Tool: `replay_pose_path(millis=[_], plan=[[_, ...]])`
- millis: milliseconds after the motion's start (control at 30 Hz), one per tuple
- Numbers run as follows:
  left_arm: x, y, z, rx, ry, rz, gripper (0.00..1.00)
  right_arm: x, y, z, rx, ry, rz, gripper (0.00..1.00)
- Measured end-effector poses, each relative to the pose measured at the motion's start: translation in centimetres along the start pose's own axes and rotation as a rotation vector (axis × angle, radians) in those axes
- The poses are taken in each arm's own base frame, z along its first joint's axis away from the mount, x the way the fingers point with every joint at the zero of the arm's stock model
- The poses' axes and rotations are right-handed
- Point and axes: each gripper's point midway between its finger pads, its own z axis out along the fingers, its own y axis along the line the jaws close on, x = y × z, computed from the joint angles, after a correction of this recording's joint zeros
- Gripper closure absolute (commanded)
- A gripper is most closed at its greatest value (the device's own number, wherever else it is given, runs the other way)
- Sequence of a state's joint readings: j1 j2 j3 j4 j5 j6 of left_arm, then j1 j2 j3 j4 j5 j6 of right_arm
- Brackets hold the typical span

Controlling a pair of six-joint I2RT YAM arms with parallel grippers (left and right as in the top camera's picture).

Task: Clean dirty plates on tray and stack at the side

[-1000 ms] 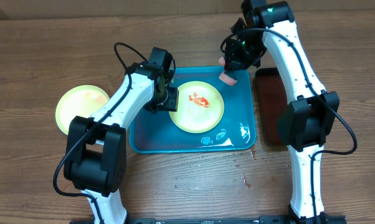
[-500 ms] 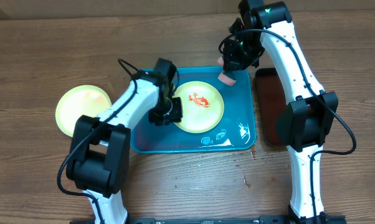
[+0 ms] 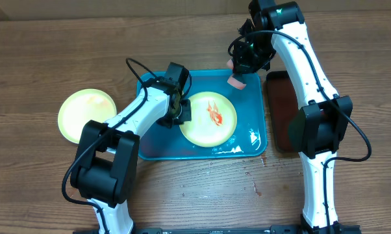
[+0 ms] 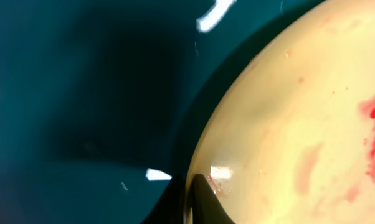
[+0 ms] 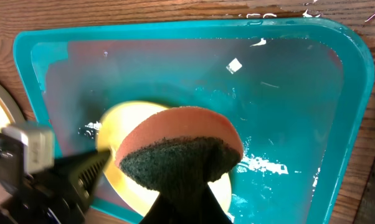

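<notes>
A pale yellow-green plate (image 3: 212, 120) with a red sauce smear lies on the turquoise tray (image 3: 247, 97). My left gripper (image 3: 182, 110) is shut on the plate's left rim. In the left wrist view its fingers (image 4: 197, 199) pinch the edge of the plate (image 4: 299, 124) over the tray (image 4: 81, 93). My right gripper (image 3: 241, 68) is shut on a pink sponge (image 3: 236, 80) with a dark green scouring face (image 5: 175, 149). It holds the sponge above the tray's far right corner. A second yellow-green plate (image 3: 85, 114) lies on the table to the left. The light blue plate is out of view.
A dark brown-red tray (image 3: 283, 110) lies right of the turquoise tray. Water puddles (image 3: 238, 140) sit on the tray's front right part. The wet tray (image 5: 287, 93) and part of the plate (image 5: 116, 121) show beneath the sponge in the right wrist view.
My left gripper has closed on the plate's rim. The plate has turned and shifted a little toward the front, so the smear now runs lengthwise. The right arm has barely moved.
</notes>
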State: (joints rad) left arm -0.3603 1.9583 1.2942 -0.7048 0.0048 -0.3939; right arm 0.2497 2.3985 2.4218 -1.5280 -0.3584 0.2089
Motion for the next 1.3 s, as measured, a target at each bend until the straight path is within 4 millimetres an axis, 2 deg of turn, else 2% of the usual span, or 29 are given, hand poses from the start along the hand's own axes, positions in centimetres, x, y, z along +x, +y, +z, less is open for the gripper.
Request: replay_pose_path(millis=[33, 67, 133, 233, 300, 467, 633, 867, 933, 1067, 1167, 1200, 1300], plan=[[-0.8, 0.2, 0.0, -0.017, -0.035, 0.018, 0.67, 0.0, 0.0, 0.0, 0.0, 0.0, 0.001, 0.96], [-1.8, 0.5, 0.0, -0.037, -0.079, 0.037, 0.49, 0.0, 0.0, 0.0, -0.001, -0.001, 0.0, 0.96], [-3.5, 0.9, -0.2, -0.068, -0.153, 0.059, 0.29, 0.0, 0.0, 0.0, 0.0, 0.0, 0.0, 0.96], [-4.9, 1.1, -0.5, -0.098, -0.214, 0.083, 0.2, 0.0, 0.0, 0.0, 0.0, 0.002, 0.001, 0.95], [-4.3, 1.3, -0.6, -0.105, -0.186, 0.093, 0.24, 0.1, 0.0, 0.0, 0.0, 0.002, 0.001, 0.95], [-0.8, 1.6, -1.8, -0.104, 0.002, 0.017, 0.3, 0.1, 0.0, 0.0, 0.001, 0.002, 0.001, 0.95], [0.6, 0.6, -2.9, -0.056, 0.086, -0.106, 0.36, 0.1, 0.0, 0.0, 0.0, 0.002, 0.0, 0.95], [1.3, -0.8, -2.4, -0.026, 0.098, -0.206, 0.43, -0.1, 0.0, 0.0, -0.001, -0.002, -0.001, 0.95], [2.0, -0.9, -1.7, -0.03, 0.103, -0.232, 0.48, 0.0, 0.0, 0.0, 0.0, -0.001, -0.001, 0.95], [3.5, -0.4, -0.7, -0.05, 0.131, -0.28, 0.78, 0.0, 0.0, 0.0, -0.001, -0.001, -0.001, 0.95], [3.2, -0.3, -0.6, -0.049, 0.12, -0.298, 0.92, 0.0, 0.0, 0.0, -0.001, -0.001, 0.0, 0.94], [3.1, -0.4, -0.6, -0.045, 0.114, -0.304, 0.96, 0.0, 0.0, 0.0, 0.0, 0.0, 0.0, 0.94], [2.8, -0.5, -0.5, -0.04, 0.102, -0.306, 0.96, 0.1, 0.0, 0.0, 0.002, 0.006, 0.002, 0.92]])
